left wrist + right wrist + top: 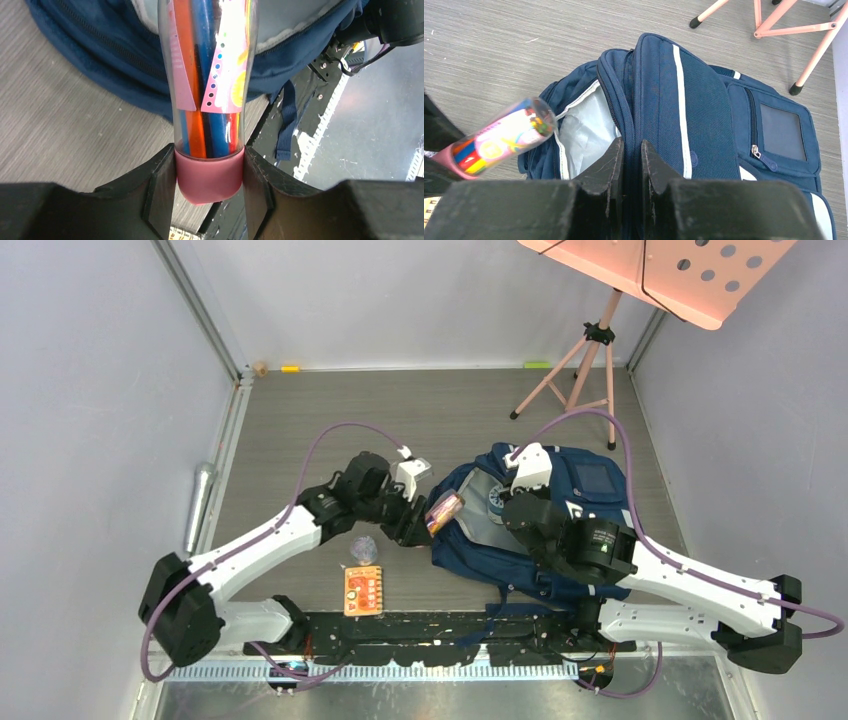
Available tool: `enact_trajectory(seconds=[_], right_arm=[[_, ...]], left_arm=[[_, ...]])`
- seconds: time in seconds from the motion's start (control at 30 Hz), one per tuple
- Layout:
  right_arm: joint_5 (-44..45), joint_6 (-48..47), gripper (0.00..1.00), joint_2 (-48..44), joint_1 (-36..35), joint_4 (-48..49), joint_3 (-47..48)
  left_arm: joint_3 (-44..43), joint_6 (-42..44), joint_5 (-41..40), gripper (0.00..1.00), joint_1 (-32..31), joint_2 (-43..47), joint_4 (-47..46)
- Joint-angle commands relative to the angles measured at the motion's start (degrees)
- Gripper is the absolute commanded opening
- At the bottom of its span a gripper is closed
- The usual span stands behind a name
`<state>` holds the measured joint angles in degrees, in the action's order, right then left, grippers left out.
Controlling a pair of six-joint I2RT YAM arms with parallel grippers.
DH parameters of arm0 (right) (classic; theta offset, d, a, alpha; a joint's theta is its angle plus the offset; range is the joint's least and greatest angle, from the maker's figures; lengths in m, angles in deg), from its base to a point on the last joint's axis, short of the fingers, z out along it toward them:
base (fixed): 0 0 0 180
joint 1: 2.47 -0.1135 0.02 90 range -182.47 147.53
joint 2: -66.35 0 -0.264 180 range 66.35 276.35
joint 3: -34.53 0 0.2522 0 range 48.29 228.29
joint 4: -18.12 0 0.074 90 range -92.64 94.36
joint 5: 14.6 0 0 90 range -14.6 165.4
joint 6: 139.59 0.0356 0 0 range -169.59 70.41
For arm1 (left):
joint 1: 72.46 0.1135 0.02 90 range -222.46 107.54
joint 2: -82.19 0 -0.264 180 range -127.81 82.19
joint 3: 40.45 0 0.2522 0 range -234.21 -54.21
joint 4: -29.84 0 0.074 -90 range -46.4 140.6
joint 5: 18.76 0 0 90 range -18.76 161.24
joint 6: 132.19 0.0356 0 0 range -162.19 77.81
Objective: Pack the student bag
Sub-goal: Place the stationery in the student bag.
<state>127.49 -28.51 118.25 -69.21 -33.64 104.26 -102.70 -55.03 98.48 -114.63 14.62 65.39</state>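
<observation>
The student bag lies flat on the table, right of centre, its main mouth held open towards the left with pale lining showing. The right gripper is pinched nearly closed on the zip rim of that mouth. If the fabric slides out, I'd expect the opening to sag shut. At the mouth's left edge the left gripper clamps a clear tube of coloured pens by its pink cap alone, so the long body could swing, snag the rim, or pull free of the cap. An orange card lies on the table, near left of the bag.
</observation>
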Motion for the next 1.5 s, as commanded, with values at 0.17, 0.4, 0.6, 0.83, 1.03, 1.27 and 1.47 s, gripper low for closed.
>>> enact_trajectory(seconds=[0.17,0.4,0.6,0.83,1.03,1.27,1.47], right_arm=[[1.1,1.0,0.01,-1.2,-0.6,6.7,4.3],[1.1,1.4,0.01,-1.8,-0.5,6.4,3.8],[1.1,1.4,0.01,-1.9,-0.6,6.3,3.8],[0.8,1.7,0.01,-1.9,-0.5,6.2,3.8],[0.6,2.1,0.01,-1.8,-0.5,6.0,3.8],[0.8,2.3,0.01,-2.2,-0.5,5.8,3.8],[0.8,2.4,0.01,-1.9,-0.6,5.8,3.9]], left_arm=[[-12.4,6.9,2.6,0.1,-5.5,-12.6,-0.6],[-20.6,12.0,2.0,0.1,-9.7,-20.7,4.2],[-28.4,16.5,-0.6,0.1,-12.0,-28.4,9.1],[-29.2,17.3,-8.9,0.25,-14.8,-32.4,0.4],[-26.8,16.1,-15.2,0.48,-16.4,-32.9,-7.4],[-19.8,15.7,-19.8,0.77,-16.5,-27.7,-11.0],[-12.8,13.3,-21.0,0.82,-16.5,-21.7,-15.9]])
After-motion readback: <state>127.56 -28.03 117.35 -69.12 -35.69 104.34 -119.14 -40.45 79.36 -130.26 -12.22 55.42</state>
